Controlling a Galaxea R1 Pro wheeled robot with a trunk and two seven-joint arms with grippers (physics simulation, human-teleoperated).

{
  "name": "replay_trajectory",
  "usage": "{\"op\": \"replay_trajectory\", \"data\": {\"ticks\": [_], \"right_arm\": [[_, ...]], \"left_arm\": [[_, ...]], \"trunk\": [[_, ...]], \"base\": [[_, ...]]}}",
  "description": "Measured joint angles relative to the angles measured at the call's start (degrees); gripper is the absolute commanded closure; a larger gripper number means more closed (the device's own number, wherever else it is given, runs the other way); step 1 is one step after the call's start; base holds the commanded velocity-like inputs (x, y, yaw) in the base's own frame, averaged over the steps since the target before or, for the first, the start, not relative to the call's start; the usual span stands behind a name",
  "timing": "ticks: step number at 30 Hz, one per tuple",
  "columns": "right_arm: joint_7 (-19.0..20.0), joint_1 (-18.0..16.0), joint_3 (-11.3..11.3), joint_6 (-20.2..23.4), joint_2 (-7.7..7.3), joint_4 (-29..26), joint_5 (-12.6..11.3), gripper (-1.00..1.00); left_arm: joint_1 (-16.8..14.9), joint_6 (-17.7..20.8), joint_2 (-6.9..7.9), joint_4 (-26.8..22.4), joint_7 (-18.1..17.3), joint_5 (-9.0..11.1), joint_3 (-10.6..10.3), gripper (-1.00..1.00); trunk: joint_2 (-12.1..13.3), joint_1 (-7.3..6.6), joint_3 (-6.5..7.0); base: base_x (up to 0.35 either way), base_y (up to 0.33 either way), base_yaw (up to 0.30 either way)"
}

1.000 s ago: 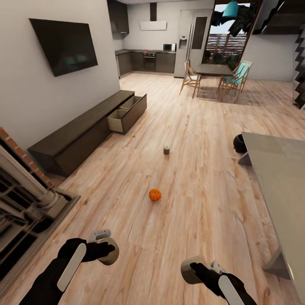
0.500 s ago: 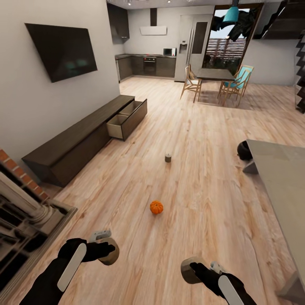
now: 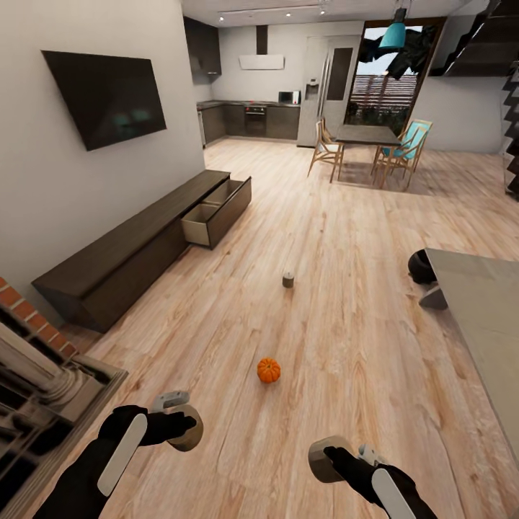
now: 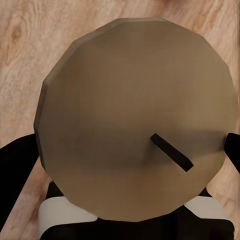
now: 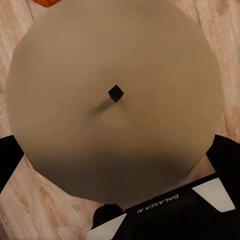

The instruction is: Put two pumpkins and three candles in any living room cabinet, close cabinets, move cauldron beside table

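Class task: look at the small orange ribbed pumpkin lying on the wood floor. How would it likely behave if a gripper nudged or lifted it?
The small orange ribbed pumpkin looks round, so a nudge would probably roll it across the smooth wood floor. Its squat shape may let it settle quickly. The ribs could offer the fingers some purchase, though it probably stays rigid.

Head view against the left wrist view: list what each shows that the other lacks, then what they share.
Head view alone: the pumpkin on the floor, a third candle beyond it, the cabinet with a drawer pulled open, the table, the right gripper shut on its candle.
Left wrist view alone: the wick on the held candle's top.
Both: the left gripper shut on a candle, over wood floor.
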Motion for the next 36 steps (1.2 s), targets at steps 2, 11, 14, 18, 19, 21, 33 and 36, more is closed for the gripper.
{"op": "replay_trajectory", "data": {"ticks": [2, 11, 14, 18, 19, 21, 33, 36], "right_arm": [[0.00, 0.00, 0.00, 0.00, -0.01, 0.00, 0.00, 1.00], [0.00, 0.00, 0.00, 0.00, -0.02, 0.00, -0.01, 1.00], [0.00, 0.00, 0.00, -0.01, -0.02, 0.00, -0.01, 1.00], [0.00, 0.00, 0.00, 0.00, -0.02, 0.03, -0.01, 1.00], [0.00, 0.00, 0.00, 0.00, -0.02, 0.05, 0.00, 1.00], [0.00, 0.00, 0.00, 0.00, -0.02, 0.07, -0.01, 1.00], [-0.01, 0.01, -0.03, 0.01, -0.01, 0.08, 0.01, 1.00], [-0.01, 0.01, -0.02, 0.02, 0.00, 0.08, 0.02, 1.00]], "left_arm": [[0.00, 0.00, 0.00, 0.00, -0.02, 0.06, 0.00, 1.00], [0.00, 0.00, 0.00, 0.00, -0.04, 0.05, -0.01, 1.00], [0.00, 0.00, 0.00, 0.00, -0.04, 0.07, -0.01, 1.00], [0.01, 0.00, 0.00, 0.00, -0.04, 0.05, 0.00, 1.00], [0.00, 0.00, 0.00, 0.00, -0.05, 0.06, -0.02, 1.00], [0.00, 0.01, 0.00, 0.00, -0.05, 0.06, -0.03, 1.00], [0.00, -0.05, 0.08, 0.01, 0.12, -0.16, -0.05, 1.00], [0.00, -0.06, 0.05, 0.01, 0.12, -0.13, -0.05, 1.00]], "trunk": [[0.00, 0.00, 0.18], [0.00, 0.00, 1.01], [0.00, 0.00, 1.29], [0.00, 0.00, 1.65], [0.00, 0.00, 1.75], [0.00, 0.00, 1.93], [0.00, -0.02, 3.03], [0.00, -0.02, 3.18]], "base": [[0.005, 0.000, 0.000], [0.000, 0.000, 0.000], [0.000, 0.000, 0.000], [0.000, 0.000, 0.000], [0.000, 0.000, 0.000], [0.000, 0.000, 0.000], [0.104, -0.084, 0.000], [0.198, -0.175, 0.000]]}}
